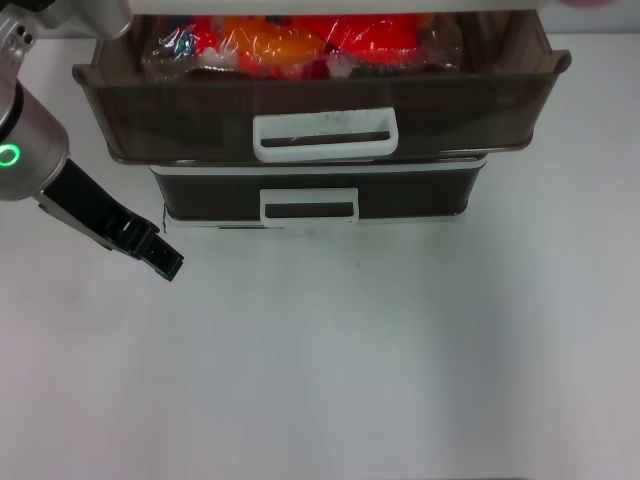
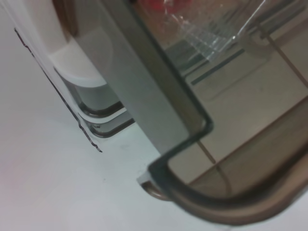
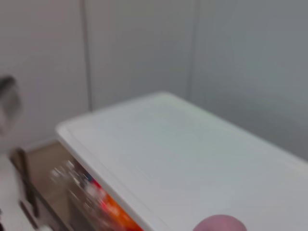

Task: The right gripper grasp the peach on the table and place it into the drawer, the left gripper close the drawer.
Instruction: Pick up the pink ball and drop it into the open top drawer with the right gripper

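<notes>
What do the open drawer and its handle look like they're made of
The drawer looks like translucent dark-brown plastic, smooth and slightly glossy; the orange and red packets show over its front rim. Its handle looks like opaque white plastic, a rectangular loop with dark smudges. Both are judged by look only.

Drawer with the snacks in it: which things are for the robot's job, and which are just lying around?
For the job:
- open top drawer
- peach, only its pink top showing, in the right wrist view
- left gripper, beside the cabinet
- table

Just there:
- orange and red packets in the open drawer
- shut lower drawer
- white cabinet top
</notes>
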Robot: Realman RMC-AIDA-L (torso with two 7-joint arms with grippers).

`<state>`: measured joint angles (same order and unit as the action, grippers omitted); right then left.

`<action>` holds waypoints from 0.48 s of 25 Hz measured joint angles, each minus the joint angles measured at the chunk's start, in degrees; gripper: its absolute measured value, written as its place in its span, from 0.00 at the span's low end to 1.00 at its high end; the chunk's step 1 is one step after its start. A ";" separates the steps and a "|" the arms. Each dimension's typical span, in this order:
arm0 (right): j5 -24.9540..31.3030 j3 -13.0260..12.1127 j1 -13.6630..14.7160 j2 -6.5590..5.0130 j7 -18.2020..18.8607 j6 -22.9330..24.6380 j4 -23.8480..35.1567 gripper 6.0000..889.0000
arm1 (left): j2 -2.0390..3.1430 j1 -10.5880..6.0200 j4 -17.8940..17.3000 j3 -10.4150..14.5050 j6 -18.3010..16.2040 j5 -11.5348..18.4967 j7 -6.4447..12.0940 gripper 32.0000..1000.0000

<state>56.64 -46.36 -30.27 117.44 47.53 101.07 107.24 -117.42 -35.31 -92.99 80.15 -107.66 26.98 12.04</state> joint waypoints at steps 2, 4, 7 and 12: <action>3.40 -0.49 -0.34 -0.19 -0.80 0.15 1.67 0.03 | 0.00 -0.08 0.00 -0.02 0.00 -0.01 0.00 0.79; 5.21 -1.26 -1.08 -0.23 -0.99 0.05 1.95 0.03 | 0.00 -0.19 0.00 -0.02 0.00 0.00 0.00 0.79; 5.58 -4.22 -3.46 0.10 -0.29 -1.15 -2.46 0.03 | -0.03 -0.33 0.00 0.04 0.00 0.00 0.00 0.79; 5.60 -6.83 -6.89 -0.09 2.45 -3.43 -14.40 0.03 | -0.08 -0.44 -0.01 -0.03 0.00 0.01 0.00 0.78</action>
<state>62.24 -53.19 -37.16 117.35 49.98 97.64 92.84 -117.50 -35.75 -93.00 80.12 -107.67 26.99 12.04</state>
